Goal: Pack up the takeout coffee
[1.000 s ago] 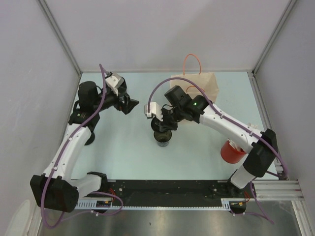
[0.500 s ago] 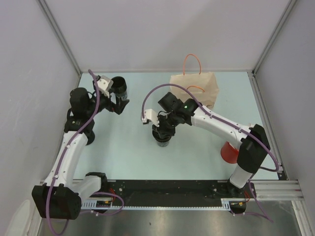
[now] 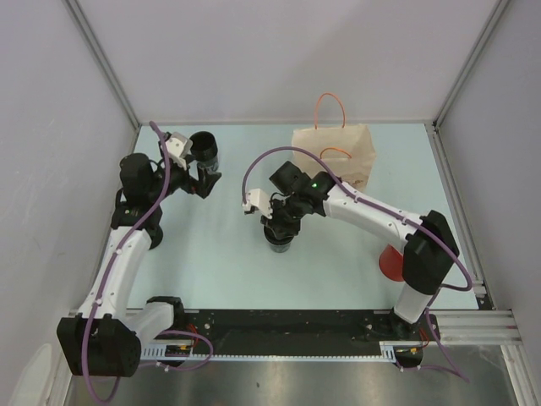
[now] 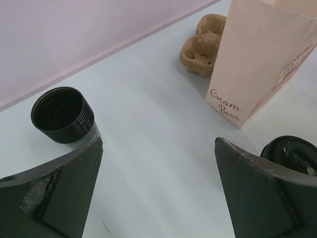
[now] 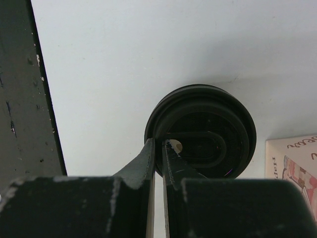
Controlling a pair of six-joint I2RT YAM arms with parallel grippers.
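A black-lidded coffee cup [image 3: 279,240] stands mid-table. My right gripper [image 3: 277,222] is over it. In the right wrist view its jaws [image 5: 158,144] are pinched on the near rim of the black lid [image 5: 208,129], one finger outside and one inside. A second black cup [image 3: 204,150], open-topped, stands at the back left and also shows in the left wrist view [image 4: 62,114]. My left gripper [image 3: 203,179] is open and empty just in front of it [image 4: 158,144]. The brown paper bag [image 3: 335,152] stands upright at the back.
A cardboard cup carrier [image 4: 203,42] lies beyond the bag [image 4: 257,64] in the left wrist view. A red cup [image 3: 389,264] sits at the right, partly hidden by my right arm. Grey walls close in the table on three sides.
My left arm has pulled back to the left, uncovering the open black cup. My right gripper has brought the lid down onto the mid-table cup while its elbow swung left.
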